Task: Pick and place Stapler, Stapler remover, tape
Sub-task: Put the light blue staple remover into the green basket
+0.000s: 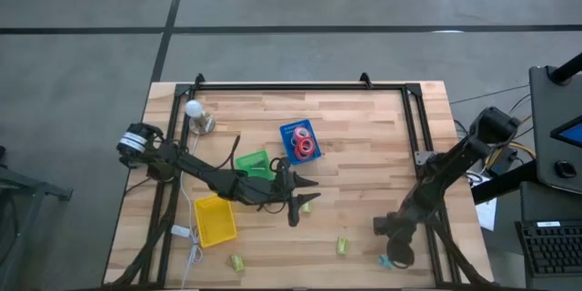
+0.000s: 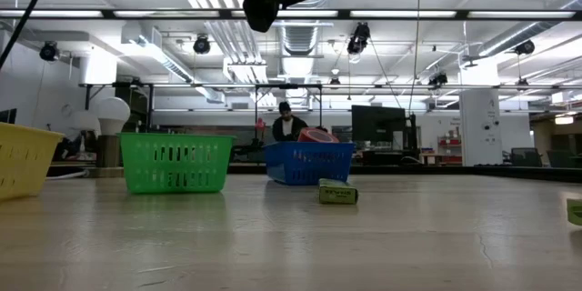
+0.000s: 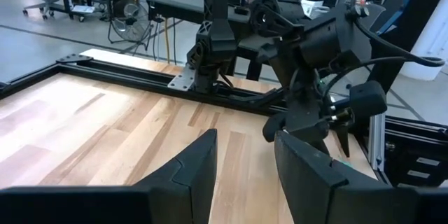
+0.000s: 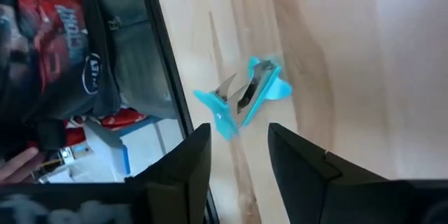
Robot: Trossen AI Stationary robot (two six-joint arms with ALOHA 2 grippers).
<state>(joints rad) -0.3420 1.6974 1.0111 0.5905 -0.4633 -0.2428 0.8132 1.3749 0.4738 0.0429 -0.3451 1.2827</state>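
Two dark robot arms work over a wooden table [image 1: 364,145] seen from above. At centre, the left gripper [image 1: 293,211] hangs in the air with its fingers apart and empty; its wrist camera confirms the gap between them and looks across at the other arm. Toward five o'clock, the right gripper [image 1: 393,253] sits low at the table's near edge, largely masking what lies beneath it in the overhead view. Only the right wrist camera shows that object clearly: a turquoise staple remover [image 4: 241,98] lying on the wood just beside the black table frame, ahead of the parted, empty fingers, not touching them. From above it is a mere teal speck [image 1: 386,261]. Just above centre, a blue bin [image 1: 300,141] holds red-pink tape rolls [image 1: 304,144]; their count is hard to make out. A green bin [image 1: 254,163] just left of centre is partly covered by the left arm, and a yellow bin [image 1: 215,220] stands at seven o'clock. Small green staplers lie at centre [image 1: 310,206], six o'clock [image 1: 343,246] and seven o'clock [image 1: 236,262]. The table-level camera shows one as a green block [image 2: 337,192], another cut off at the picture's edge, and a distant person behind the blue bin.
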